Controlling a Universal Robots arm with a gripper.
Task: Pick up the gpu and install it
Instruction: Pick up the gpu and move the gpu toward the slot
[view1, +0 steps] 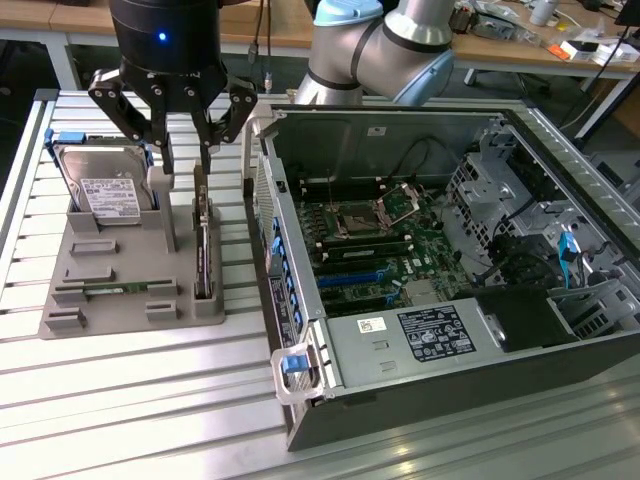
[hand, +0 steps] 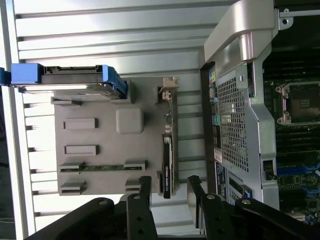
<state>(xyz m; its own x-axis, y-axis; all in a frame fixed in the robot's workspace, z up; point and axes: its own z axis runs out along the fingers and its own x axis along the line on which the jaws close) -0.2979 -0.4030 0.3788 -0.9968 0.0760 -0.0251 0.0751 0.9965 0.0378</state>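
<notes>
The gpu (view1: 204, 250) stands on edge in a slot at the side of the grey holder (view1: 120, 265) nearest the computer case; its green board and dark cooler face sideways. In the wrist view the gpu (hand: 168, 150) is a thin strip running toward the gap between the fingers. My gripper (view1: 186, 160) hangs open just above the card's far end, with nothing between its black fingers (hand: 145, 190). Seen from the wrist, the gripper (hand: 169, 189) has one finger on each side of the card's line.
On the holder, a silver hard drive (view1: 106, 188) in a blue caddy leans upright, and a thin green memory stick (view1: 112, 290) lies flat. The open computer case (view1: 300, 300) stands right beside the holder, with its motherboard (view1: 375, 240) and blue slots (view1: 355, 275) exposed.
</notes>
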